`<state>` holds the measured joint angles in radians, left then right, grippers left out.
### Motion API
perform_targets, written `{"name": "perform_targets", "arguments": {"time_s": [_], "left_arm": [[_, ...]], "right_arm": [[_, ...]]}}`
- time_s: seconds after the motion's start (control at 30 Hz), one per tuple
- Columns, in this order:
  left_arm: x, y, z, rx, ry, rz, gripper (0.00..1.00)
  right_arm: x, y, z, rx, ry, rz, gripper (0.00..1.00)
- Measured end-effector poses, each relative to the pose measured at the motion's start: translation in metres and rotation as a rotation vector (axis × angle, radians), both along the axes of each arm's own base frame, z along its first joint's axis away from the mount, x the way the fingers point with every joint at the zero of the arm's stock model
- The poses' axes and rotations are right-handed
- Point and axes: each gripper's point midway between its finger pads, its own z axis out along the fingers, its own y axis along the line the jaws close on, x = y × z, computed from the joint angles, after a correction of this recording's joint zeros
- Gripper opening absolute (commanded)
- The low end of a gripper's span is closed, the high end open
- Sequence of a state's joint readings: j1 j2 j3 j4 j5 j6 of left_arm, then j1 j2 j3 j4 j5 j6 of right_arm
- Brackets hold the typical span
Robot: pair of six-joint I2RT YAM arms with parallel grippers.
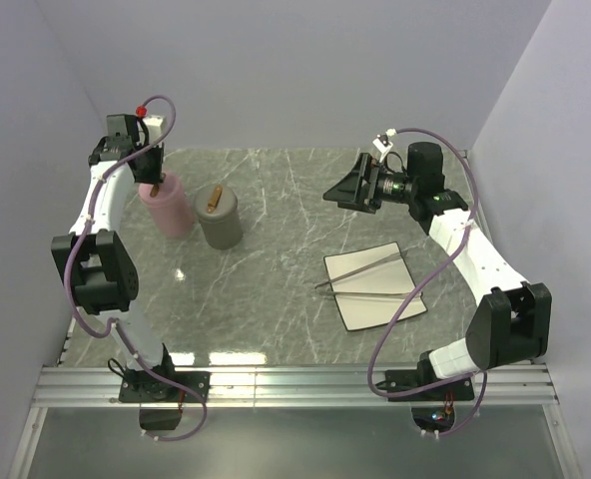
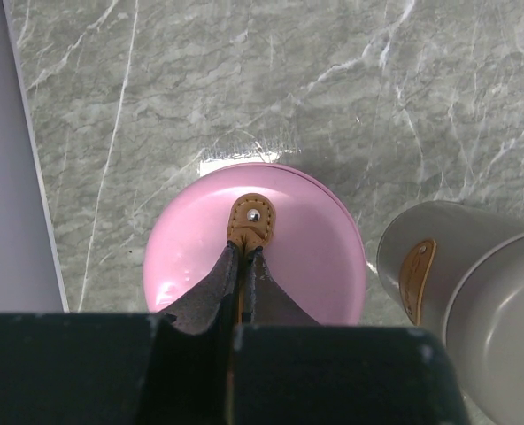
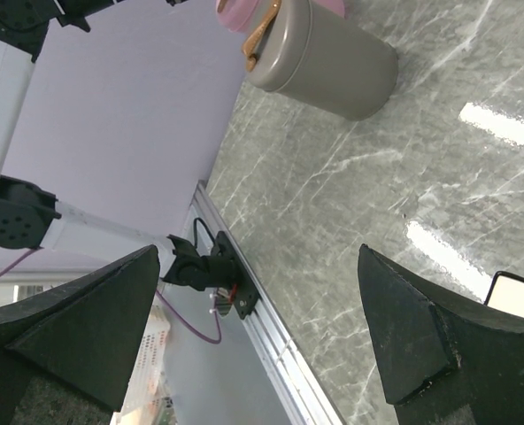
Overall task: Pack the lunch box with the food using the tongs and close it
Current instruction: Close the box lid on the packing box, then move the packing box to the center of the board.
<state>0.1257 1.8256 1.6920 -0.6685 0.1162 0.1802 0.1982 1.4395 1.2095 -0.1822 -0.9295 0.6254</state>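
- Two canisters stand just beside each other at the far left of the table (image 1: 276, 200): the left canister (image 2: 315, 257) and the right canister (image 2: 483, 292)
- My left gripper (image 2: 244, 255) sits on top of the left canister, pinched on its strap (image 2: 251, 217)
- The plate (image 1: 375, 304) lies near right, well apart from both canisters
- The tongs (image 1: 360, 269) lie across the plate
- My right gripper (image 3: 260, 257) hangs above the table, jaws wide, beyond the plate's far edge
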Motion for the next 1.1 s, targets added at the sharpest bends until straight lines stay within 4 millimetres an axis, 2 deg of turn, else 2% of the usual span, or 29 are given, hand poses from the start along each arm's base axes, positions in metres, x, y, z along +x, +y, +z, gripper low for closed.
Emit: {"name": "perform_targets", "arguments": {"time_s": [0.27,0.33,0.37,0.43,0.63,0.73,0.83,0.9,0.93,0.97,1.03,1.1], "left_arm": [[-0.001,0.000,0.000,0.011,-0.022,-0.008,0.02],[-0.001,0.000,0.000,0.017,-0.026,-0.014,0.08],[-0.002,0.001,0.000,0.020,-0.029,-0.016,0.16],[-0.002,0.001,0.001,0.025,-0.032,-0.023,0.25],[-0.010,-0.002,0.004,0.015,0.004,-0.032,0.34],[-0.009,-0.003,0.017,0.009,-0.002,-0.037,0.38],[-0.003,-0.003,0.042,0.011,-0.051,-0.040,0.45],[0.002,-0.001,0.060,0.012,-0.088,-0.035,0.46],[0.004,0.001,0.067,0.007,-0.101,-0.029,0.50],[0.007,0.003,0.074,0.003,-0.118,-0.023,0.58],[0.012,0.012,0.083,-0.012,-0.139,-0.002,0.63],[0.014,0.022,0.083,-0.036,-0.144,0.030,0.64]], "right_arm": [[0.000,0.000,-0.001,-0.006,-0.003,0.002,1.00],[0.000,0.000,-0.001,-0.006,-0.003,0.002,1.00],[0.000,0.000,-0.001,-0.006,-0.004,0.002,1.00],[0.000,0.000,-0.001,-0.006,-0.004,0.003,1.00],[-0.001,-0.001,-0.002,-0.009,-0.006,0.004,1.00],[-0.001,-0.001,-0.002,-0.010,-0.002,0.004,1.00],[-0.001,-0.001,-0.002,-0.010,-0.002,0.004,1.00],[-0.001,-0.001,-0.002,-0.010,-0.002,0.005,1.00],[-0.001,-0.001,-0.002,-0.010,-0.002,0.005,1.00],[-0.001,-0.001,-0.002,-0.010,-0.002,0.005,1.00],[-0.001,-0.001,-0.002,-0.010,-0.002,0.004,1.00],[-0.001,-0.001,-0.002,-0.010,-0.002,0.005,1.00]]}}
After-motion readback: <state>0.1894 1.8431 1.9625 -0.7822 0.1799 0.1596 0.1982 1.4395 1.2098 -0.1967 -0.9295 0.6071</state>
